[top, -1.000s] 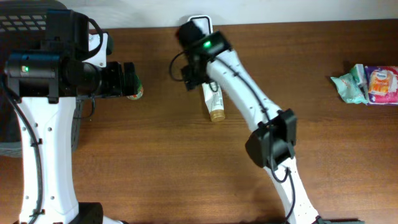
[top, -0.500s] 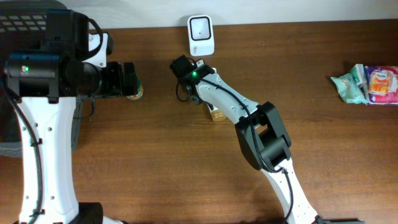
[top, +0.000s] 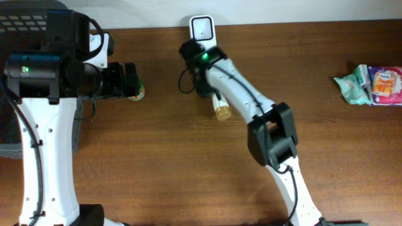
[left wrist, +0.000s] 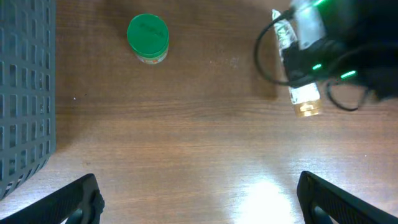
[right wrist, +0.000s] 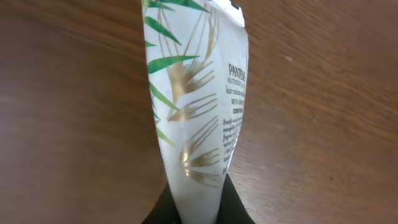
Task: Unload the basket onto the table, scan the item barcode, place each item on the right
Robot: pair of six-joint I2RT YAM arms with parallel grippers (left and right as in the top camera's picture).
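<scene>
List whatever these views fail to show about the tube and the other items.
- Barcode on the tube: none in sight, right wrist view; only the leaf-printed face shows.
- Tube body, overhead: covered by the right arm; only its cap end shows.
- Green-lidded jar label, left wrist: lid faces the camera.
- Packets, overhead: print too small.

From where I stand I count two robot arms at one wooden table (top: 339, 163): the left arm (top: 38, 138) and the right arm (top: 242, 94). There is one tube (right wrist: 199, 93), white with green and gold leaf print. One white scanner (top: 203, 28) sits at the far edge. There is one jar (left wrist: 148, 37) with a green lid, towards the left side, and one dark mesh basket (left wrist: 25, 93) at the left edge. By the right edge are two packets, touching: a teal packet (top: 353, 85) and a pink packet (top: 385, 85).
</scene>
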